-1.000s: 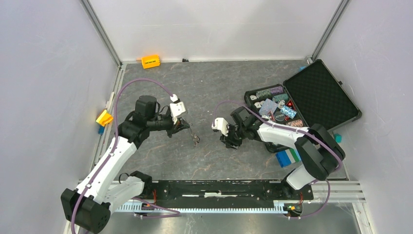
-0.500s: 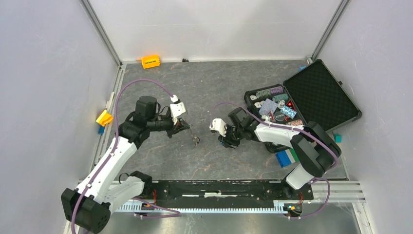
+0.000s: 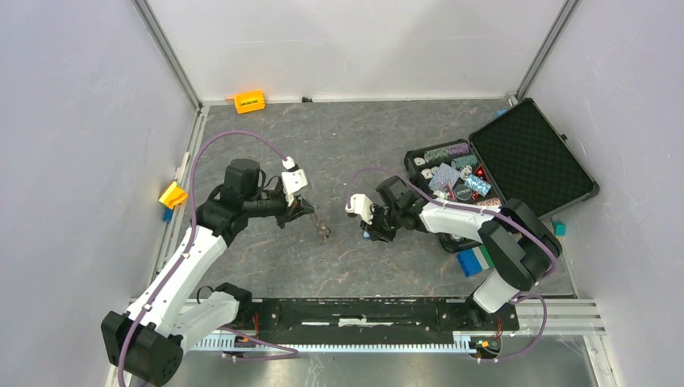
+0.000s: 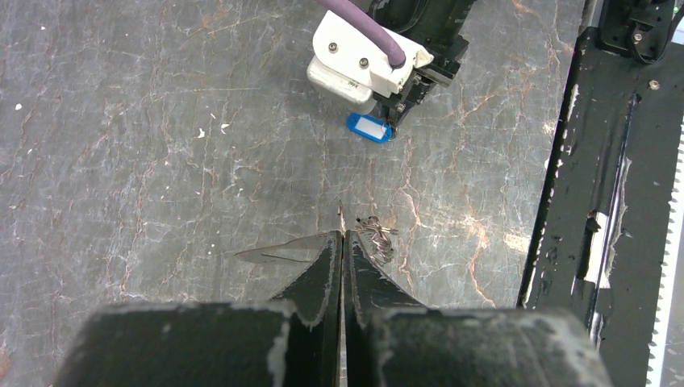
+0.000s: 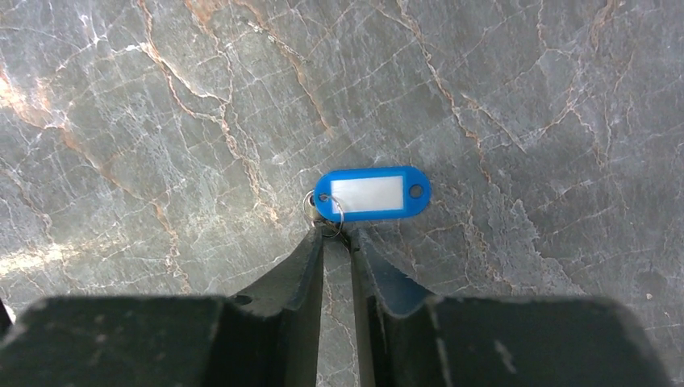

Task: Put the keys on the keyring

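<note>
My left gripper (image 3: pixel 310 211) is shut on the keyring (image 4: pixel 340 216), a thin pale metal edge sticking out between its fingertips. The ring's grey shadow lies on the table to the left. A small tangle of wire rings (image 4: pixel 377 234) sits beside the tips, and shows as a dark bit in the top view (image 3: pixel 323 232). My right gripper (image 5: pixel 339 234) is part open around the small split ring (image 5: pixel 327 211) of the key's bright blue tag (image 5: pixel 371 193). The tag also shows in the left wrist view (image 4: pixel 369 127), lying on the table at the right fingertips. The black-headed key is not visible.
An open black case (image 3: pixel 528 157) with a tray of chips (image 3: pixel 452 173) stands at the right. A blue-and-white block (image 3: pixel 477 260) lies near it. An orange block (image 3: pixel 249 101) is at the back, a yellow piece (image 3: pixel 173 194) at the left wall. The black rail (image 4: pixel 613 161) runs along the near edge.
My right gripper has moved slightly left toward the left gripper, partly closing at the blue tag. The left arm has not moved.
</note>
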Tool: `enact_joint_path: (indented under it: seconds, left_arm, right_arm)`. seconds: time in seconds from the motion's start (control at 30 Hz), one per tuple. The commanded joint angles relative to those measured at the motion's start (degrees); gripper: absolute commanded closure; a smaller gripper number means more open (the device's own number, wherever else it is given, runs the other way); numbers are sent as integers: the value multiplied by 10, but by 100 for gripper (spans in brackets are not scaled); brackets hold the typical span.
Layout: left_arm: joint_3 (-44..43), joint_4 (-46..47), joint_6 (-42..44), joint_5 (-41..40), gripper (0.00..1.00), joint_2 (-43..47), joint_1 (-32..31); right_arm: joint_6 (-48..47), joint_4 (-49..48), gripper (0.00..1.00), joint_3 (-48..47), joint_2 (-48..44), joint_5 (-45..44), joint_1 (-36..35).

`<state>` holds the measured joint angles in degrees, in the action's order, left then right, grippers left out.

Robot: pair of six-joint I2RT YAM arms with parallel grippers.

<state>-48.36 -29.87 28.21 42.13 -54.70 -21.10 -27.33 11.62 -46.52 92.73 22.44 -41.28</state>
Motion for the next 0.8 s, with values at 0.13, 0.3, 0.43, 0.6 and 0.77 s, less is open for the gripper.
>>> enact_joint_path:
  seconds: [0.13, 0.3, 0.43, 0.6, 0.77]
  left_arm:
    - [-3, 27, -4, 6, 98, 5, -2]
    - [-1, 27, -3, 5, 98, 6, -2]
    - [0, 27, -3, 4, 98, 7, -2]
    - [1, 27, -2, 4, 98, 9, -2]
    - [1, 27, -3, 4, 98, 9, -2]
  right_arm:
    - [9, 5, 79, -24, -3, 38, -4]
    - [11, 8, 77, -29, 2, 54, -5]
    - [14, 8, 71, -35, 9, 53, -5]
    - [22, 6, 63, -42, 15, 44, -5]
    - [23, 7, 60, -41, 15, 25, -5]
